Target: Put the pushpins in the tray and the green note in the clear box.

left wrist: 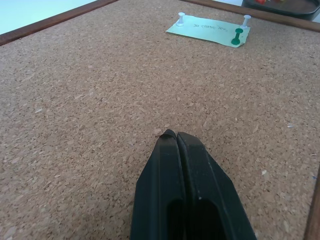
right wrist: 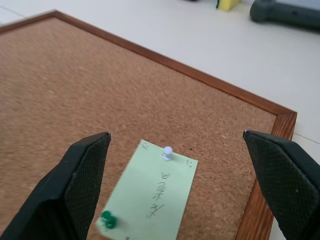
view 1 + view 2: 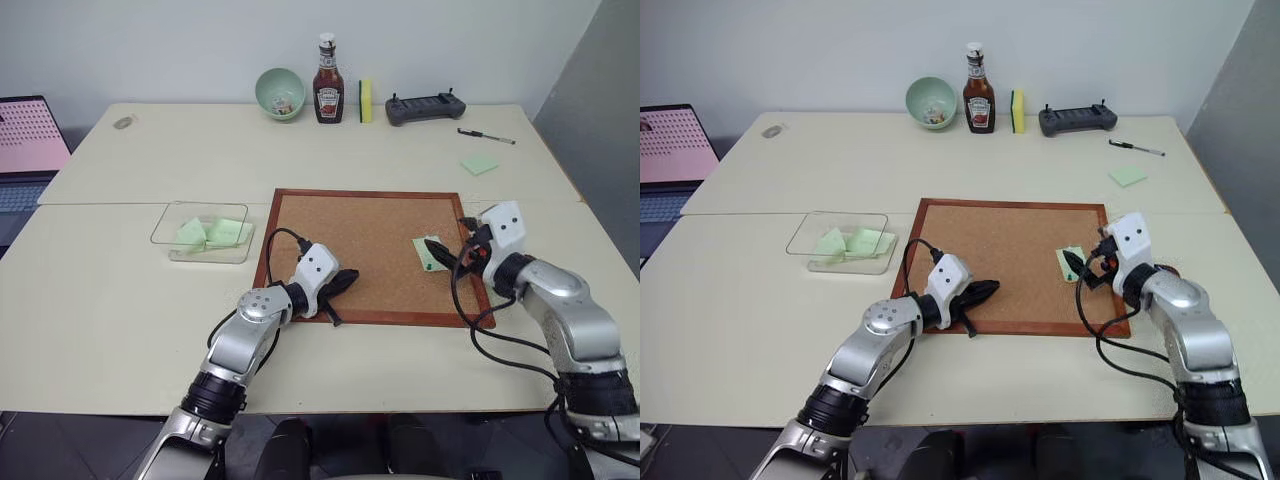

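The green note (image 2: pixel 152 192) is lying pinned on the cork board (image 3: pixel 340 240), near the board's right edge, and the right gripper (image 2: pixel 175 200) is hanging right over it with its two fingers (image 2: pixel 75 185) spread wide, one on each side of the slip and touching nothing. Pushpins are sitting in the note: a white one (image 2: pixel 167 152) near one short end, a dark green one (image 2: pixel 107 219) near the other, and the left wrist view is showing two white heads (image 1: pixel 181 18) plus the green one (image 1: pixel 238 36). Faint writing is running across the paper.

Over on the left, the left gripper (image 1: pixel 172 137) is pressed together, holding nothing, its tip hovering low over bare cork near the board's front edge, well apart from the note. Whether the tip is touching the cork I cannot tell.

Moving outward, the board is lying flat on the table (image 3: pixel 120 300). The clear box (image 3: pixel 175 228) is sitting just beside the board's left edge, with green paper scraps (image 3: pixel 210 235) inside. A dark tray (image 1: pixel 285 4) is peeking in just beyond the board's right edge, near the note.

Along the far edge of the table a pale green bowl (image 3: pixel 280 93), a ketchup bottle (image 3: pixel 328 85), a sponge (image 3: pixel 366 100) and a controller (image 3: pixel 425 107) are standing in a row. A pen (image 3: pixel 486 136) and a green sticky note (image 3: pixel 479 165) are lying to the right, and a laptop (image 3: pixel 25 150) is sitting at the far left.
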You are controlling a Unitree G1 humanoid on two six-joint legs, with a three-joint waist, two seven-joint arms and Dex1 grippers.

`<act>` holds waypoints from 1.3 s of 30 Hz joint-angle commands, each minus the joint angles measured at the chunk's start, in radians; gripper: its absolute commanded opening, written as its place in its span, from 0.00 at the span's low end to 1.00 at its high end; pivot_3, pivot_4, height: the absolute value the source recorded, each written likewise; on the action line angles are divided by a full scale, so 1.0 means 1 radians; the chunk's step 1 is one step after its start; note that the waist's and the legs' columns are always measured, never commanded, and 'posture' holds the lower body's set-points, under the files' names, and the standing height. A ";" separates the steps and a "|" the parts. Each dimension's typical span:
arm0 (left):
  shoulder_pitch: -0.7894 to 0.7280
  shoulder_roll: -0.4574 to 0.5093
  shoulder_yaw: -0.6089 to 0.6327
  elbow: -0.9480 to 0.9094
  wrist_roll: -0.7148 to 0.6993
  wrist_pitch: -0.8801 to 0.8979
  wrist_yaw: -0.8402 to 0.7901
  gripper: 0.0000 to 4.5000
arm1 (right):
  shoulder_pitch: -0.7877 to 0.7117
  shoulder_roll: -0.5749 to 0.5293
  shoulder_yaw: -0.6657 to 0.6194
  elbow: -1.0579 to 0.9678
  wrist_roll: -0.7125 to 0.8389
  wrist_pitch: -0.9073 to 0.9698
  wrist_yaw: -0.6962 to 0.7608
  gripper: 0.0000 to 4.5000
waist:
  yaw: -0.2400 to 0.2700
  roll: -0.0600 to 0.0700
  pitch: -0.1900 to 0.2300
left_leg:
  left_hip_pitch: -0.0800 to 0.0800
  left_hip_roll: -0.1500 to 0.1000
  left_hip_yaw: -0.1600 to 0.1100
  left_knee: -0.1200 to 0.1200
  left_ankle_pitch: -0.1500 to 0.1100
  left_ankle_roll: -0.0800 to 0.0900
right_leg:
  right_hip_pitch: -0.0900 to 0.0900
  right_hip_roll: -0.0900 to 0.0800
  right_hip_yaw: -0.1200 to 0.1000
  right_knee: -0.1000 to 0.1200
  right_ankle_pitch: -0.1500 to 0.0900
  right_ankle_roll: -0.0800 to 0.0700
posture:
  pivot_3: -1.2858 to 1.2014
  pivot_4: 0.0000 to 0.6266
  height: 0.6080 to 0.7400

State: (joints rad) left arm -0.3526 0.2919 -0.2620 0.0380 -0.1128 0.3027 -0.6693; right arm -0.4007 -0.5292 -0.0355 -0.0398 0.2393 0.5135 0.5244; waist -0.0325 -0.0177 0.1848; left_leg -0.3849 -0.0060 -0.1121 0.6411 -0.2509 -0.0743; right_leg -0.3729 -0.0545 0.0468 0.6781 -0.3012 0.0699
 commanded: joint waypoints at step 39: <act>0.046 -0.003 -0.031 -0.019 0.034 0.020 -0.001 0.00 | -0.178 0.028 0.078 0.305 -0.139 -0.188 0.109 0.01 | -0.001 0.000 0.000 | 0.000 0.000 0.000 0.000 0.000 0.000 | 0.000 0.000 0.000 0.000 0.000 0.000 | 0.52 0.24 1.00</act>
State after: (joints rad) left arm -0.3346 0.2864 -0.2678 0.0092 -0.0917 0.3146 -0.6628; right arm -0.5620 -0.4871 0.0695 0.3199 0.0986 0.3356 0.6372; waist -0.0335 -0.0174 0.1847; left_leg -0.3849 -0.0062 -0.1118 0.6412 -0.2509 -0.0743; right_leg -0.3730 -0.0547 0.0471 0.6781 -0.3011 0.0698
